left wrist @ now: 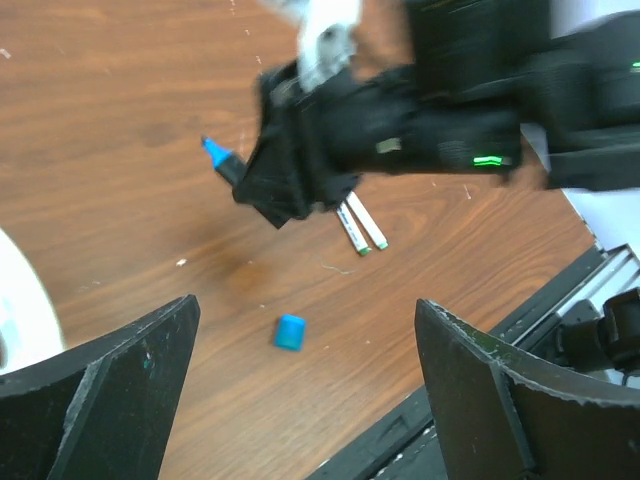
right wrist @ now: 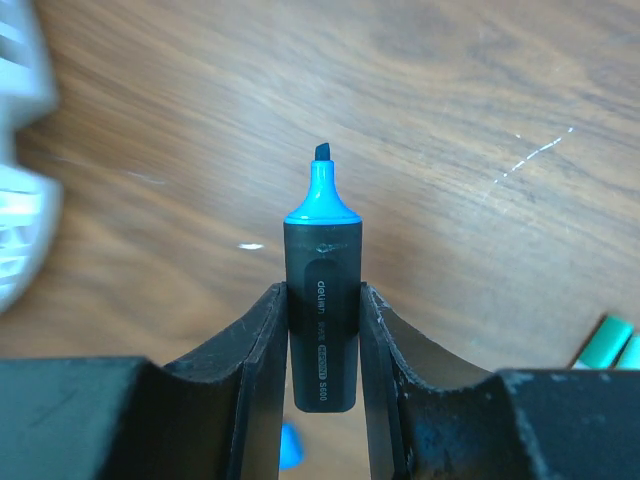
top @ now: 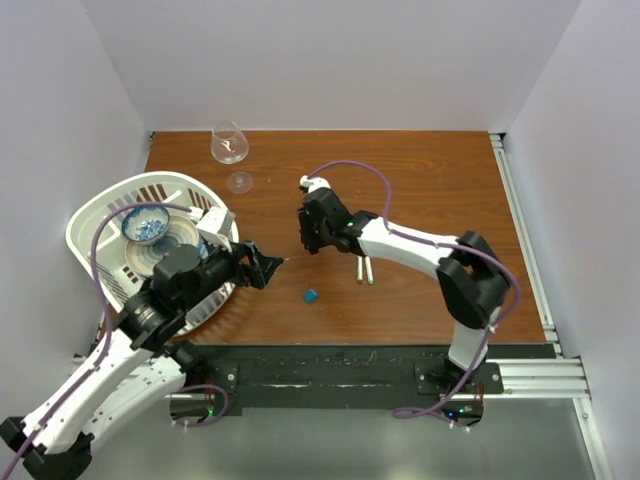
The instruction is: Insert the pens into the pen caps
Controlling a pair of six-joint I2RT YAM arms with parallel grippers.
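Pinched mid-barrel in my right end effector [right wrist: 322, 295], 1 blue pen [right wrist: 321, 215]: probably light, stiff, slick. Its blue cap [left wrist: 290, 331], ahead of my spread left end effector [left wrist: 305, 303], wants a side grip.

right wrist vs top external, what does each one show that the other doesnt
Only the right wrist view: a black-barrelled, blue-tipped pen clamped upright in the right gripper, with print on its barrel. From above the gripper hides it.

Only the top external view: the wine glass, the bowl in the basket, both arms, and the open left gripper.

Both: the blue cap, the two white pens (only their green ends in the wrist view), and part of the basket.
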